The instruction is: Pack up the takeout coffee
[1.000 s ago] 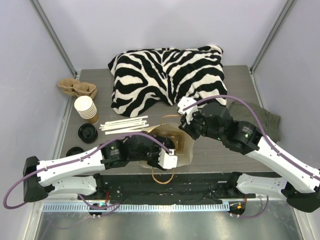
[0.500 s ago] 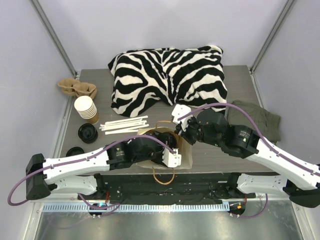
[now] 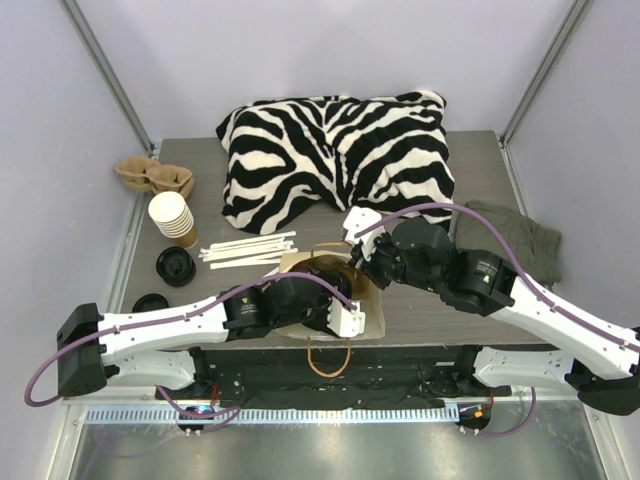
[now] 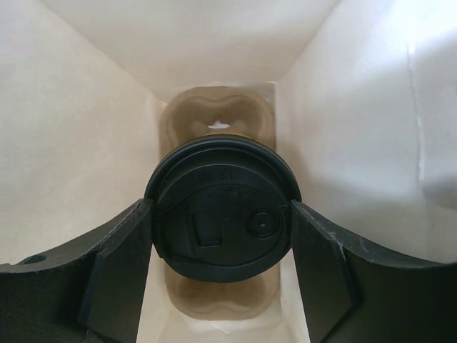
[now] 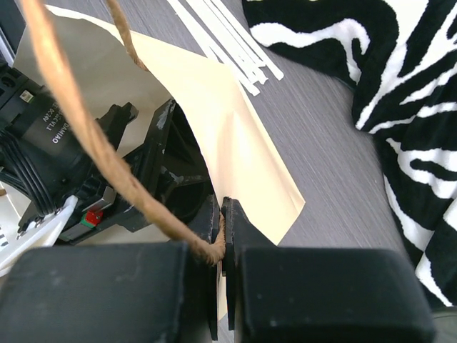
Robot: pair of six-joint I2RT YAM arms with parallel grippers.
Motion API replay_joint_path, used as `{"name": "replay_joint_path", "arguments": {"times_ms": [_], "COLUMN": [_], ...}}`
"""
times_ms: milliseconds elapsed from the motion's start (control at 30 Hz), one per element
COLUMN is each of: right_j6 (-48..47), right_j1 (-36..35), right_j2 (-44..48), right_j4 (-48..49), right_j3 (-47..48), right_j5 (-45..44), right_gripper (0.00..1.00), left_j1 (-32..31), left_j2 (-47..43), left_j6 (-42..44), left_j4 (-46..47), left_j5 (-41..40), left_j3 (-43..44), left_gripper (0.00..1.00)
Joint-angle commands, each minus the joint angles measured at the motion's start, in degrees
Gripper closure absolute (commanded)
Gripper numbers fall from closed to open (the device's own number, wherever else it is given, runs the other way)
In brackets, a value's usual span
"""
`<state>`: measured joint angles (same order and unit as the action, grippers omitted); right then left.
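Left gripper is deep inside the paper bag; its jaws press both sides of the coffee cup, lid up between them, above a cardboard tray; right gripper is pinched tight on the bag's right rim.

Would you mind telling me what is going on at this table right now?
The two arms are packing a takeout coffee into a brown paper bag. The right hand pinches the bag's rim at its twine handle, holding the mouth open. The left hand is down inside the bag, its fingers on either side of the cup. A moulded carrier lies at the bottom of the bag below the cup, which is not yet released.
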<state>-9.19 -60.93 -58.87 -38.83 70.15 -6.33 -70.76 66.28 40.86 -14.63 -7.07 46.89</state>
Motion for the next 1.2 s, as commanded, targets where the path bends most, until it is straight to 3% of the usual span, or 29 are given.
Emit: {"name": "replay_joint_path", "arguments": {"times_ms": [0, 633, 1167], "right_j6": [2.3, 5.4, 9.1], "right_j1": [-0.3, -0.2, 3.3], "right_j2": [0.4, 1.1, 0.0], "right_j4": [4.5, 5.3, 4.8], "right_j3": [0.3, -1.3, -1.0], "right_j5": [0.9, 2.9, 7.6], "right_gripper": [0.99, 0.99, 0.99], "left_j1": [-0.2, -0.1, 0.8], "left_j2": [0.4, 6.7, 8.4], "left_j6": [-0.8, 1.5, 2.2], "left_j4": [4.8, 12.7, 17.1], "left_j5": [-0.1, -3.6, -1.6], "left_j3": [2.4, 0.0, -0.5], "left_gripper": [0.75, 0.75, 0.76]}}
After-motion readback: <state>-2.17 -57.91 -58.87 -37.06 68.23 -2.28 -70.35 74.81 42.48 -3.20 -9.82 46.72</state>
